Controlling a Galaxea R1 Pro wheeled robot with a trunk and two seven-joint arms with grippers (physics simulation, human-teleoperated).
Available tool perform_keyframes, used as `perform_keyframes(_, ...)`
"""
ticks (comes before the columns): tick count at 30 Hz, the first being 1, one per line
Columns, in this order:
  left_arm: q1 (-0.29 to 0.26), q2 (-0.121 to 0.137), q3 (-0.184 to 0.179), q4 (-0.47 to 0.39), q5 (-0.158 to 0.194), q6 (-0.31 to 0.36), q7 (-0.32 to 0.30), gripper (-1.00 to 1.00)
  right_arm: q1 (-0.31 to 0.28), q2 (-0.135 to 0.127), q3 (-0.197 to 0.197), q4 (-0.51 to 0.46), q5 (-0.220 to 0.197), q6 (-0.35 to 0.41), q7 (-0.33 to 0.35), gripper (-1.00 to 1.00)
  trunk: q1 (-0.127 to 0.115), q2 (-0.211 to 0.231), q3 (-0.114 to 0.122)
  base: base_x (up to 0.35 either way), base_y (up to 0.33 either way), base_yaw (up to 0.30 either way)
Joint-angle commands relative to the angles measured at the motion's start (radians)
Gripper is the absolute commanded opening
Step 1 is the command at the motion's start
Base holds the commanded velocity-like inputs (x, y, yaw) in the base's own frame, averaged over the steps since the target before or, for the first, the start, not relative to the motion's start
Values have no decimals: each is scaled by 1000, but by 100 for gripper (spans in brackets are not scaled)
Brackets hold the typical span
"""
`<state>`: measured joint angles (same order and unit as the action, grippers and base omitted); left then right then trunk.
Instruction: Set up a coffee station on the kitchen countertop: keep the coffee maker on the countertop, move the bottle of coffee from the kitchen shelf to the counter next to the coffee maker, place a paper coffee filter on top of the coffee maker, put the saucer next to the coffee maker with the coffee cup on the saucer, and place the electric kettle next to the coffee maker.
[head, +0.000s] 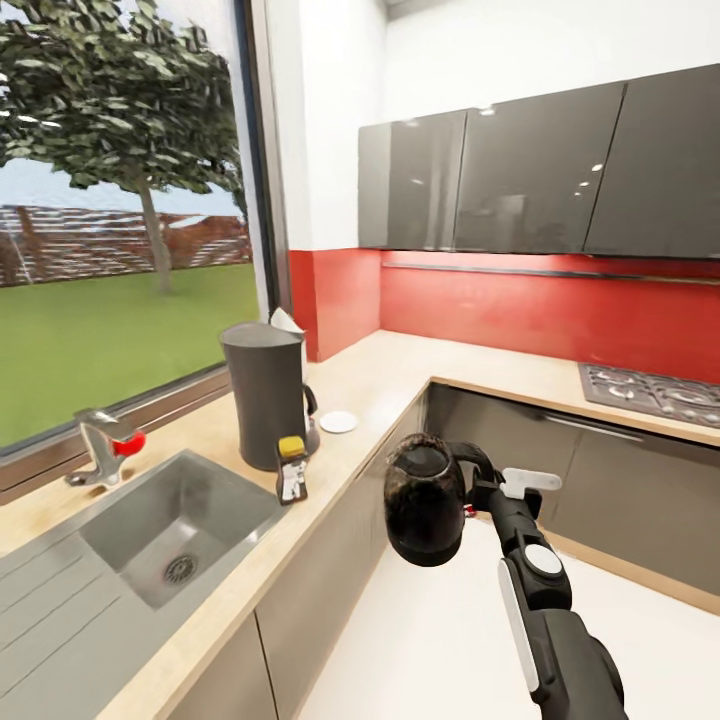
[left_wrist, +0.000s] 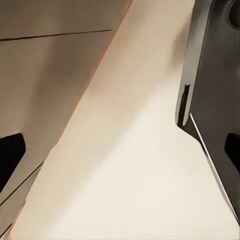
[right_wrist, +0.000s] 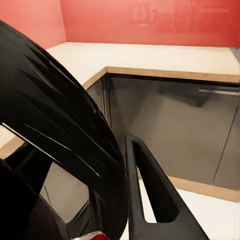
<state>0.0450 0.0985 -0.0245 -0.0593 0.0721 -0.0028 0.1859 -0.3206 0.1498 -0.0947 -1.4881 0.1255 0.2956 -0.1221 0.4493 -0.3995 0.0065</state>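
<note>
- The long light wood-grain kitchen countertop (head: 400, 375) over dark grey glossy cabinets runs around the corner, ahead of the right jaws and to their left; the inset steel sink (head: 175, 535) lies well to the left of them.
- The tall dark grey coffee maker (head: 265, 395) stands on this countertop, well apart from the right jaws, so this part of the task looks done. Something white (head: 287, 321) shows at its top edge; I judge it is maybe the paper filter, but I cannot be sure.
- The rounded clear glass electric kettle (head: 425, 500) with black handle hangs in the air in front of the cabinets, not yet over the worktop. The right gripper (head: 487, 490) holds it by the handle, with the jaws closed around it. Placing it near the coffee maker is still left.
- The small dark-filled bottle of coffee (head: 292, 468) with yellow lid stands already just beside the coffee maker, between the machine and the right jaws.
- The small flat round white saucer (head: 338, 422) lies near the coffee maker, beyond the carried kettle. I see no cup on it, so I judge this step is still open.
- The left gripper (left_wrist: 210, 100) points at the pale floor; whether its jaws are apart or together I cannot tell.
</note>
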Motion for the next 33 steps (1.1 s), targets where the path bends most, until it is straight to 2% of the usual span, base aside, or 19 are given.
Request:
perform_keyframes(1, 1, 0, -3, -2, 8, 0, 2, 100, 0, 1, 0, -1, 11, 7, 0, -100, 1, 0, 0, 243, -190, 0)
perform_keyframes(33, 1, -2, -3, -2, 8, 0, 3, 100, 0, 4, 1, -3, 9, 7, -1, -100, 1, 0, 0, 243, -194, 0)
